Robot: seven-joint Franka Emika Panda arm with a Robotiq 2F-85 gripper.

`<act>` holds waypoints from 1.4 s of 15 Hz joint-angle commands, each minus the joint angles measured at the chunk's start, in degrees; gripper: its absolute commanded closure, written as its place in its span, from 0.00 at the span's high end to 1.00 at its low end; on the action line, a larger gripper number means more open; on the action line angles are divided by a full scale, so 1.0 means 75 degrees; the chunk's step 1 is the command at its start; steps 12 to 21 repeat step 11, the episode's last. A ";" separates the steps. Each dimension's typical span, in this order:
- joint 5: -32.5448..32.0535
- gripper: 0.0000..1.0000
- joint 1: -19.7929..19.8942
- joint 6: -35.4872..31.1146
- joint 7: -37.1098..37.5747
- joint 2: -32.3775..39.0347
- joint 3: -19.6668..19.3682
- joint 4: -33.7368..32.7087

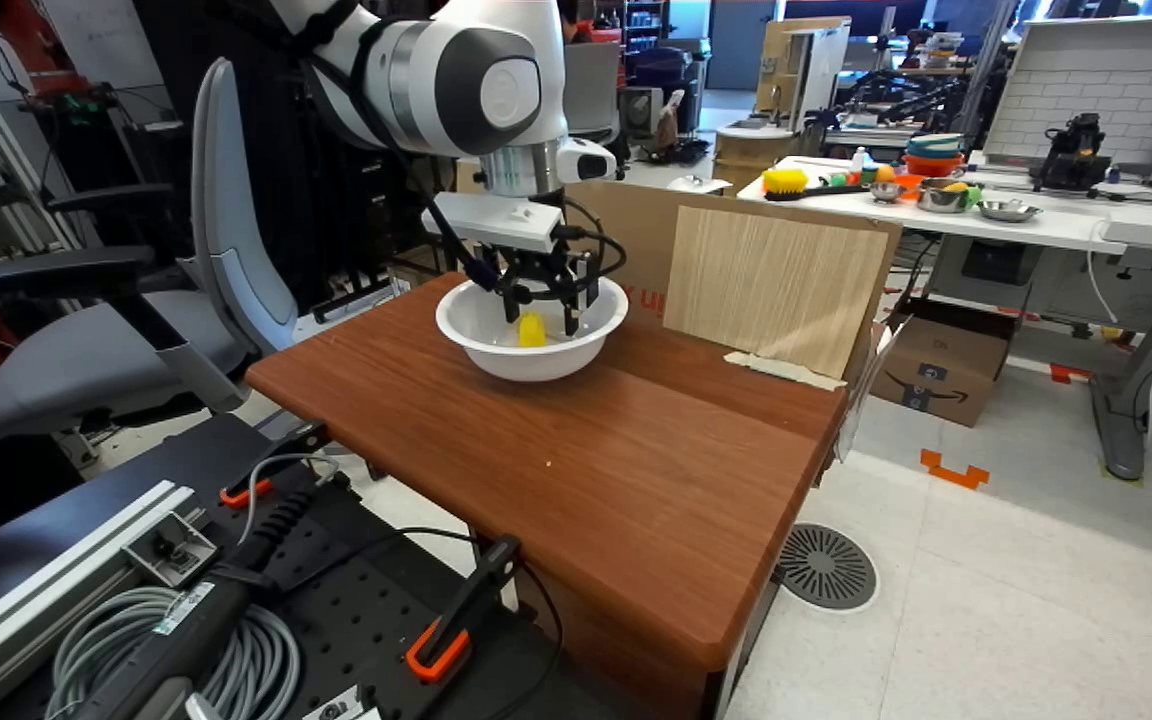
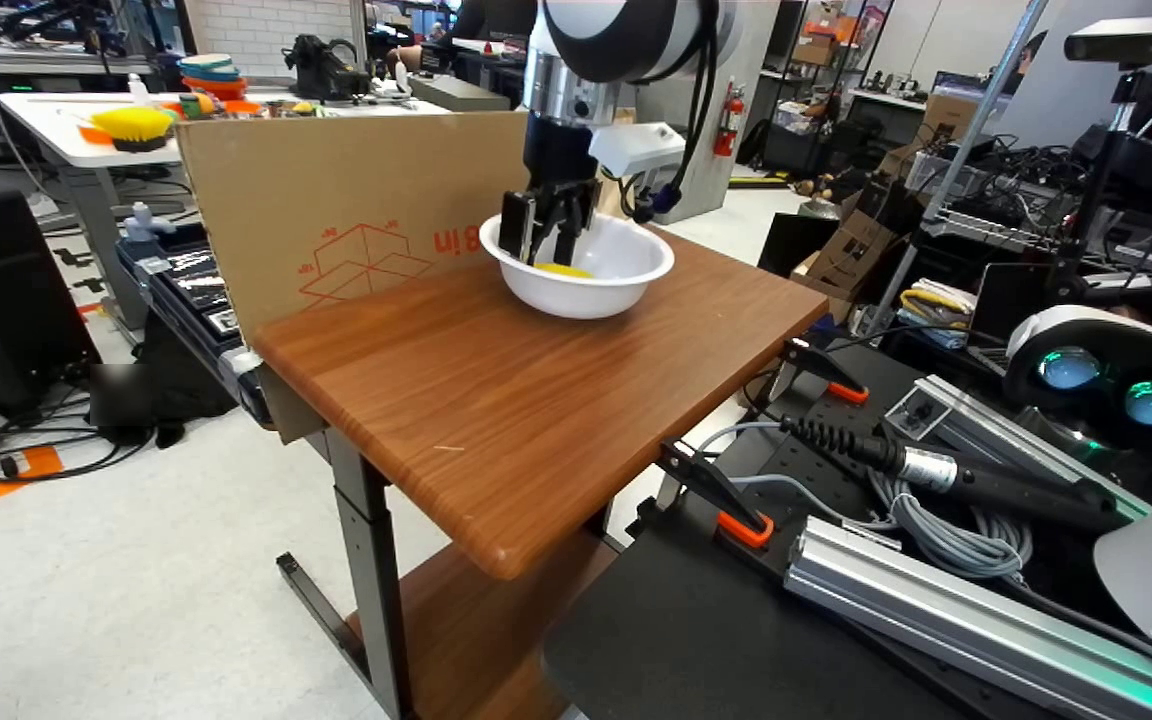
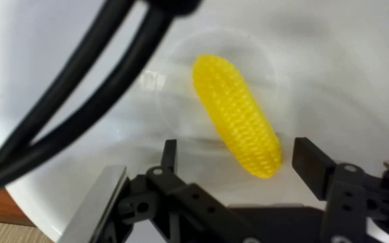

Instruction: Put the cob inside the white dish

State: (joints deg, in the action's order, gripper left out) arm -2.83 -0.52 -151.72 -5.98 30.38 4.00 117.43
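Where the brown table (image 1: 586,460) runs back from the camera in an exterior view, the white dish (image 1: 536,367) stands upright on its far part, and the cob (image 1: 532,331) shows bright yellow inside it. The gripper (image 1: 542,318) reaches down into the dish from above, its two fingers spread, with the cob seen low between them. A pale wood-grained board (image 1: 776,285) stands at the table's edge, and a grey office chair (image 1: 116,340) is beside the table. In an exterior view, a cardboard panel (image 2: 356,165) with red line drawings rises along the table; over the dish's near rim only a strip of the cob can be seen, just under the parted fingertips. A coil of grey cable (image 2: 966,535) lies on the dark bench (image 2: 676,610). In the wrist view the cob lies slantwise across the faint ring of the dish's floor, its rows of kernels plain. Its lower end shows between the pads (image 3: 312,168), with a gap on each side, the narrower at the right. Black cables (image 3: 127,76) cross the upper left.
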 commanded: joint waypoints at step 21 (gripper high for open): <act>-0.0037 1.00 -0.0076 0.0024 -0.0011 -0.1417 -0.0045 0.1197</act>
